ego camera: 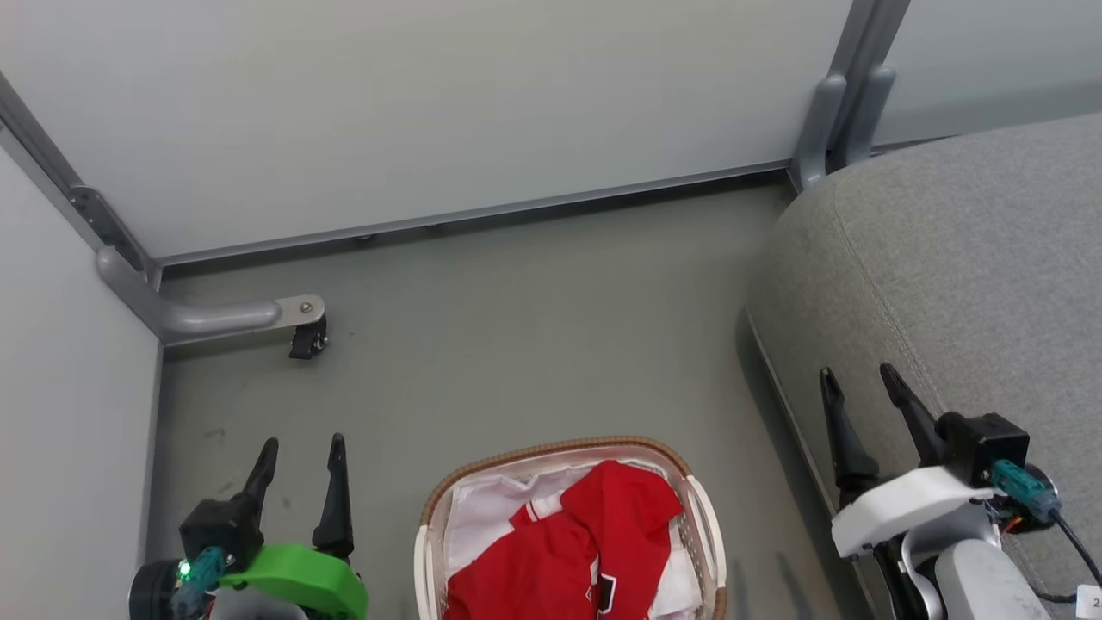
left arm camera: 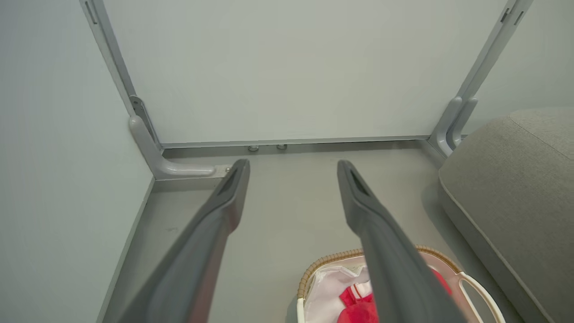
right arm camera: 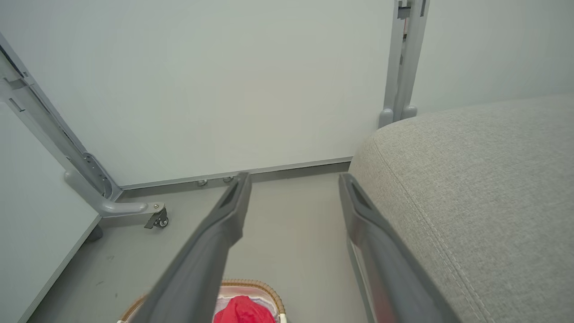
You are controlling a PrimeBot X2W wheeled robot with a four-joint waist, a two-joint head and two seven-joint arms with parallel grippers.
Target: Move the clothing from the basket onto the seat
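Note:
Red clothing [ego camera: 575, 542] with white trim lies bunched in the cream basket [ego camera: 706, 525] on the floor at the bottom centre of the head view, over a white liner [ego camera: 486, 508]. The grey seat [ego camera: 964, 275] fills the right side. My left gripper [ego camera: 301, 443] hangs open to the left of the basket, nothing between its fingers. Over the seat's front edge, my right gripper [ego camera: 857, 375] is open and empty. The left wrist view shows the basket [left arm camera: 475, 287] and clothing [left arm camera: 358, 305] low between the fingers. In the right wrist view the clothing [right arm camera: 242, 312] peeks at the bottom.
Pale partition panels [ego camera: 430, 112] close off the back and left. A grey metal foot with a small black castor [ego camera: 307, 337] sticks out onto the floor at the left. Another frame post [ego camera: 839, 112] stands behind the seat's corner. Grey floor [ego camera: 534, 344] lies open beyond the basket.

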